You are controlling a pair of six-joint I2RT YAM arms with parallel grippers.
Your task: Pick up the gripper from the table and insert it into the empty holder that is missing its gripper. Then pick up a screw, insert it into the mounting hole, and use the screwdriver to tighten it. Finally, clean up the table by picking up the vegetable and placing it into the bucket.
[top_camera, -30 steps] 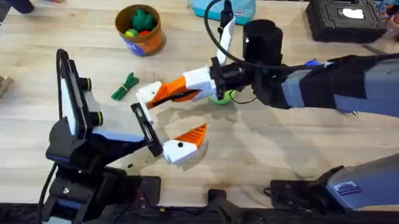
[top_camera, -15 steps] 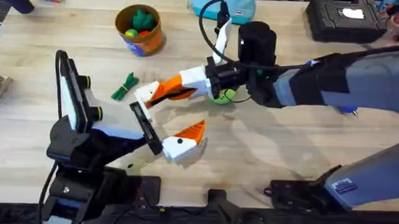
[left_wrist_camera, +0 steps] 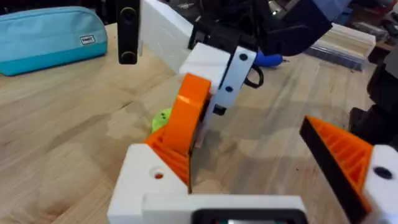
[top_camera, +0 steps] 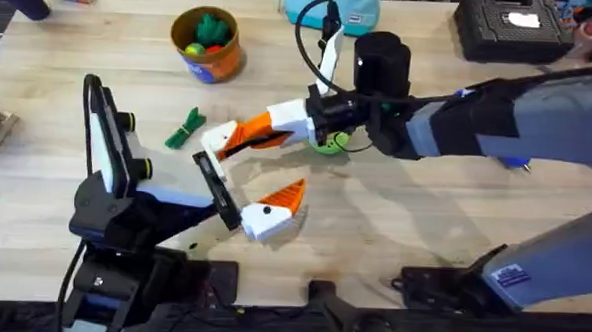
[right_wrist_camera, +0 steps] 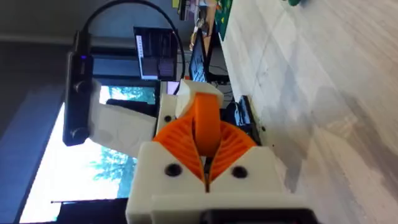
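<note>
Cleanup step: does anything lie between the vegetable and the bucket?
Nothing visible: bare table runs from the vegetable to the bucket; the right gripper, shut on the gripper, is off to one side.

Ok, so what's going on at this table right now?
The right arm has reached across the middle, and the right gripper has its jaws shut on the gripper, the loose white finger piece. It holds the piece at the top end of the holder, the black bar on the left arm. Whether the piece is seated cannot be told. The vegetable lies on the table, not yet in the bucket.
</note>
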